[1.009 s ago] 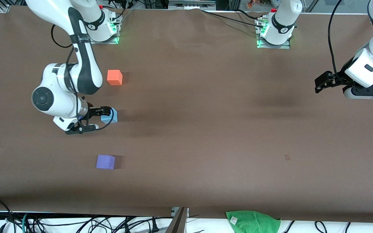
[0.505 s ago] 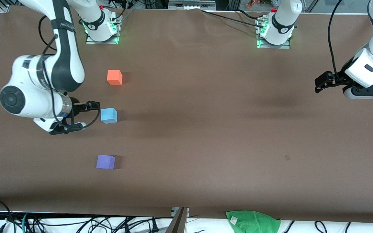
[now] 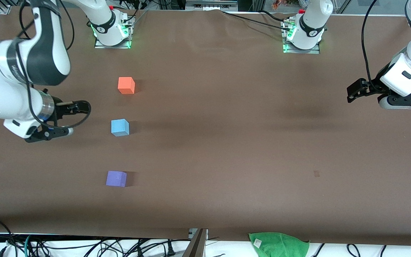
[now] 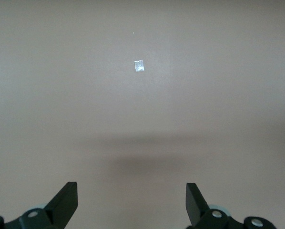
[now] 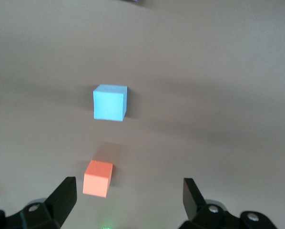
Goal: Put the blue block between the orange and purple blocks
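1. The blue block (image 3: 120, 127) is seen resting on the brown table (image 3: 227, 142), in line between the orange block (image 3: 126, 85), which lies farther from the front camera, and the purple block (image 3: 116, 178), which lies nearer to it.
2. All three cubes are shown well apart from one another, with none touched by either arm.
3. The right claw (image 3: 64, 119) is pictured spread wide and empty, above bare table toward the right arm's end, beside the blue block but clear of it.
4. The left claw (image 3: 351, 93) is held spread and empty over the left arm's end of the table, where that arm waits.
5. The placement is judged to be done; nothing appears to be left except, perhaps, parking the right arm.
6. A green cloth (image 3: 278, 244) is seen at the table's near edge.
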You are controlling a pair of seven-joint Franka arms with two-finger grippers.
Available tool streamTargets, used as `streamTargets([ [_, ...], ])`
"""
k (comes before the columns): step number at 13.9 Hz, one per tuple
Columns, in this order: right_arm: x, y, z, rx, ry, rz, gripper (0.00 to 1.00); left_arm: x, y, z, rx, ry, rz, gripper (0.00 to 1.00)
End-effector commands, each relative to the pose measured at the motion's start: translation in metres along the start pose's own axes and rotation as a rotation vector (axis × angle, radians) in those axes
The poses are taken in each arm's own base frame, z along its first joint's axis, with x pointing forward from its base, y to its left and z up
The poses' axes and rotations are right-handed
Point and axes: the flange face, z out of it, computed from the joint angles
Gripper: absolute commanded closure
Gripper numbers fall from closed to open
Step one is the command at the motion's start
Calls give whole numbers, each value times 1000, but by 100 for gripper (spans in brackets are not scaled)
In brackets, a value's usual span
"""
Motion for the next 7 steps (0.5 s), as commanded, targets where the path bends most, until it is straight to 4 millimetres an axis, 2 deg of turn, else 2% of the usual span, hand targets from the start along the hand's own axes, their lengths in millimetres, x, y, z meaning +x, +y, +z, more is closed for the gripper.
streamTargets([
  [1, -24, 9, -25, 4, 12, 11, 1, -2, -2, -8, -10, 10, 14, 0],
  [6, -56, 31, -53, 2, 10, 29, 1, -2, -2, -8, -10, 10, 15, 0],
  [7, -64, 29, -61, -15, 20, 21, 1, -2, -2, -8, -10, 9, 15, 0],
])
